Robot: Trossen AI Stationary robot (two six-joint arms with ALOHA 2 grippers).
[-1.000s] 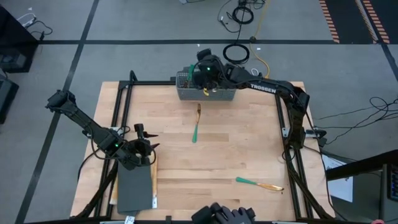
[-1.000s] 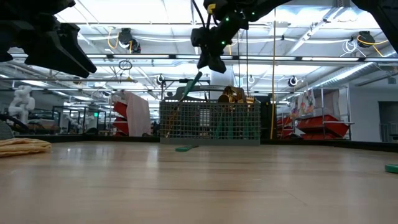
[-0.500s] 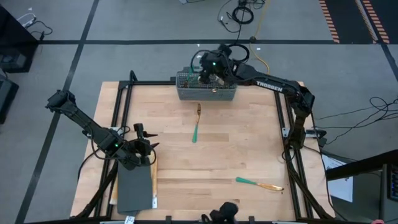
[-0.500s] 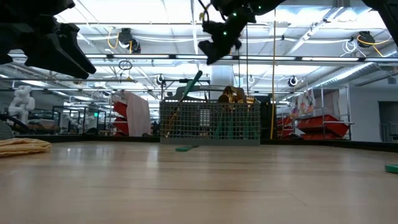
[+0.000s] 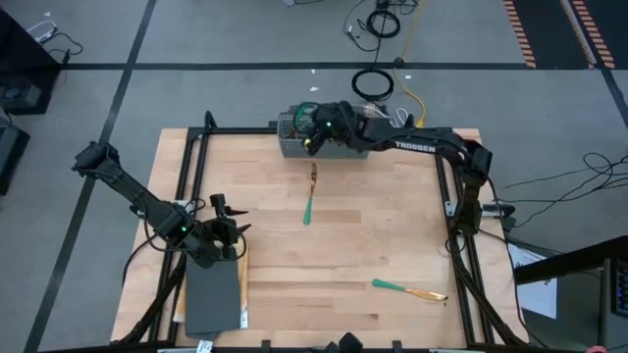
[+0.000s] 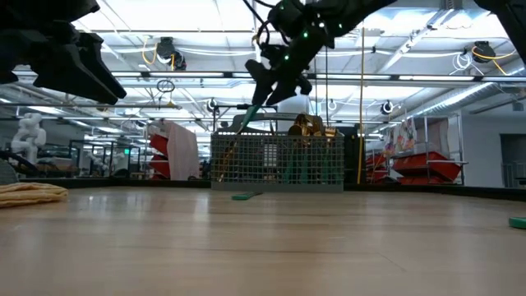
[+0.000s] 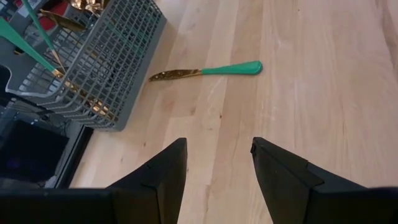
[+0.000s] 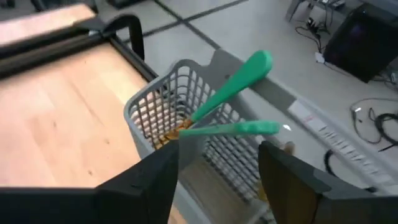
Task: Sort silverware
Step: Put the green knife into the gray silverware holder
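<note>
Right gripper (image 5: 312,132) lowered slightly over wire basket (image 5: 290,147), top centre of high view; fingers now spread, nothing held. Teal-handled utensils (image 8: 231,87) lean in basket, apparently two. Left gripper (image 5: 228,230) unmoved, lower left, fingers wide, empty. Knife (image 5: 309,194) mid-table; second piece (image 5: 407,288) lower right.

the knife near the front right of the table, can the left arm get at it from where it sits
Probably not easily. The knife lies bare on the table with nothing over it, but the left gripper waits, open, at the opposite edge, so it would be a long stretch. The right gripper is up at the wire basket.
</note>
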